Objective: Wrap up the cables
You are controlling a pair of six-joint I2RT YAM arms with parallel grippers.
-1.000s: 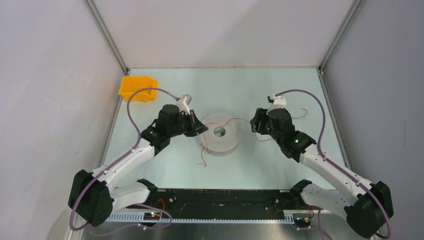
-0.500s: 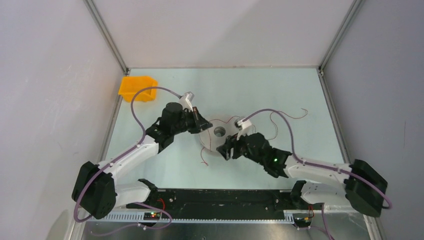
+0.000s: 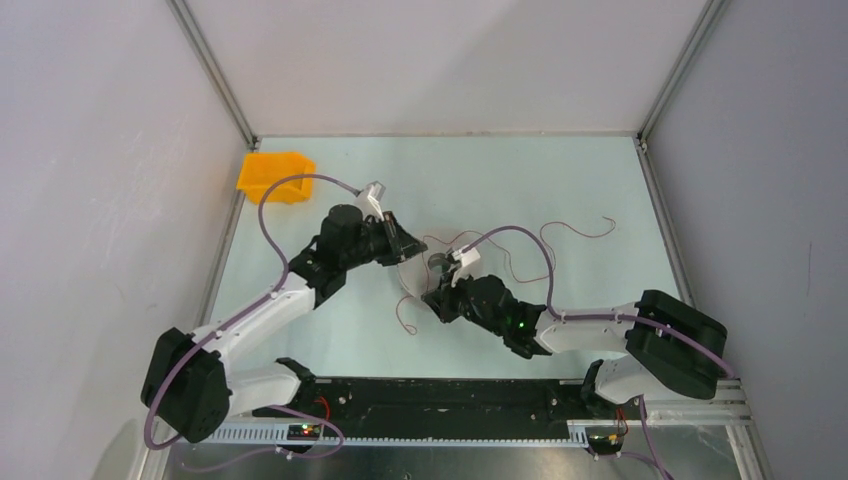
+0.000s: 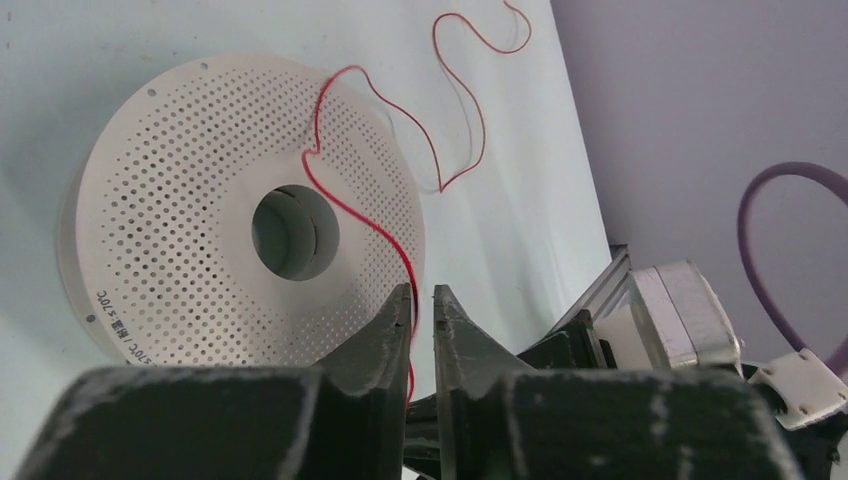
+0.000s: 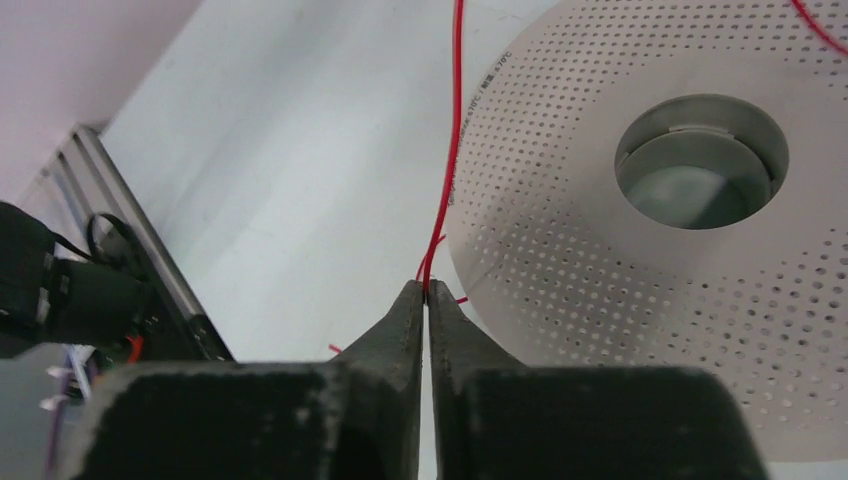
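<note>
Right claw [image 5: 427, 292] pinched together on cable [image 5: 455, 120] just off spool [image 5: 600, 270] rim, 8 o'clock. Left claw [image 4: 421, 300] a slit apart, cable threading through, grip unclear. Only top view shows cable's loose end on tabletop [image 3: 500, 170], 2 o'clock of spool.

Lab test cell: plain white walls [image 3: 450, 60], aluminium frame posts [image 3: 213, 70], arms [image 3: 255, 315] bolted to table [image 3: 480, 165].

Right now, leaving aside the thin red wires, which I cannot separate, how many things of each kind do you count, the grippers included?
Orange bin: 1
White perforated spool: 1
Grippers: 2, the left gripper and the right gripper, which pinches a red wire
Total: 4
</note>
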